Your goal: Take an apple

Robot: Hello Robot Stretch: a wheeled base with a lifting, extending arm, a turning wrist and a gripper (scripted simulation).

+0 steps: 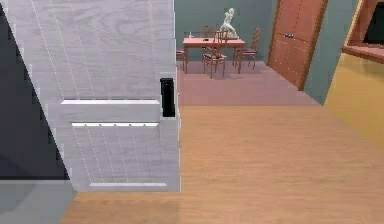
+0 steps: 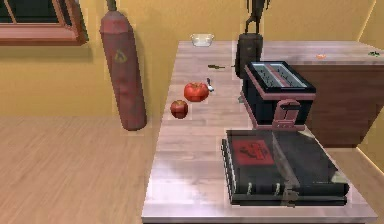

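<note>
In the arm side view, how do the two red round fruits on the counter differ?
The upper fruit is larger and brighter red; the lower fruit is smaller and darker. The upper fruit looks somewhat flattened, tomato-like, while the lower fruit looks more like an apple. The lower fruit sits closer to the counter edge than the upper fruit. Both are red, round and rest on the counter, left of the toaster.

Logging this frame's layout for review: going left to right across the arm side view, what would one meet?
Dark wood-framed window → tall red cylindrical punching bag → small dark-red round fruit → larger bright-red round fruit → dark boxy two-slot toaster.
</note>
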